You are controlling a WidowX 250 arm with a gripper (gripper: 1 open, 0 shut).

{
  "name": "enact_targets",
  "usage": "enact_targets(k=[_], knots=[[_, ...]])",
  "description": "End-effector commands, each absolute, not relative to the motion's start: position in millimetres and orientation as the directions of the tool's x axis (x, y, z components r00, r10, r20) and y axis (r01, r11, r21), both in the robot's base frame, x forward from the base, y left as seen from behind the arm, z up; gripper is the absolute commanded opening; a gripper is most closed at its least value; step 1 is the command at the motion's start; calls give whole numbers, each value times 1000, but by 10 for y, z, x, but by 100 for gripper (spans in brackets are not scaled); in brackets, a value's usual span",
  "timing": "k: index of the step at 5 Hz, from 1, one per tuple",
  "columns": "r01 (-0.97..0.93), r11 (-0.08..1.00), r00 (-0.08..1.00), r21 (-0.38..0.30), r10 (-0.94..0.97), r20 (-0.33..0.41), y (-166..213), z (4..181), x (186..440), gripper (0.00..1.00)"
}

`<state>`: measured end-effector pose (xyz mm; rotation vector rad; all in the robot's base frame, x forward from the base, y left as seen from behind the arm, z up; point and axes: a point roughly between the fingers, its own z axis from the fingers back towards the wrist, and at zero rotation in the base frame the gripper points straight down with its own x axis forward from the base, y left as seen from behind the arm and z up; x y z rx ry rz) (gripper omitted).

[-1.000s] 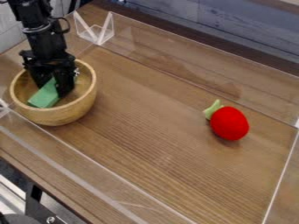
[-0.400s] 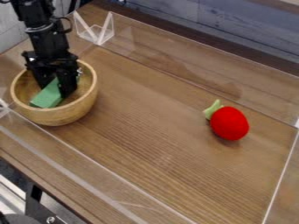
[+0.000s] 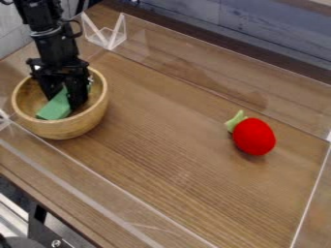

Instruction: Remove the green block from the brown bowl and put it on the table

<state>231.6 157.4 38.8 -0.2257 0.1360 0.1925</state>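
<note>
The brown bowl (image 3: pixel 52 121) sits at the left of the table (image 3: pixel 181 155). Inside it the green block (image 3: pixel 53 108) leans tilted, its upper end between the black fingers of my gripper (image 3: pixel 65 92). The gripper reaches straight down into the bowl from above and is shut on the block's upper end. The block's lower end looks slightly raised above the bowl's bottom. The fingertips are partly hidden behind the block and the bowl's rim.
A red strawberry toy (image 3: pixel 253 136) with green leaves lies at the right of the table. Low clear acrylic walls (image 3: pixel 142 44) edge the tabletop. Bare wood stretches between the bowl and the strawberry.
The gripper has shifted a little to the right with the green block, which is still low in the bowl. The bowl and strawberry have not moved.
</note>
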Motion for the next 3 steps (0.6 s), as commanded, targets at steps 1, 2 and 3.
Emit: enact_targets(k=[1, 2, 3], knots=[[-185, 967, 982, -175, 174, -76, 1594, 650, 2425, 0], [-185, 965, 982, -183, 174, -72, 1568, 711, 2443, 0], [-178, 963, 984, -204, 173, -42, 1481, 934, 2520, 0]])
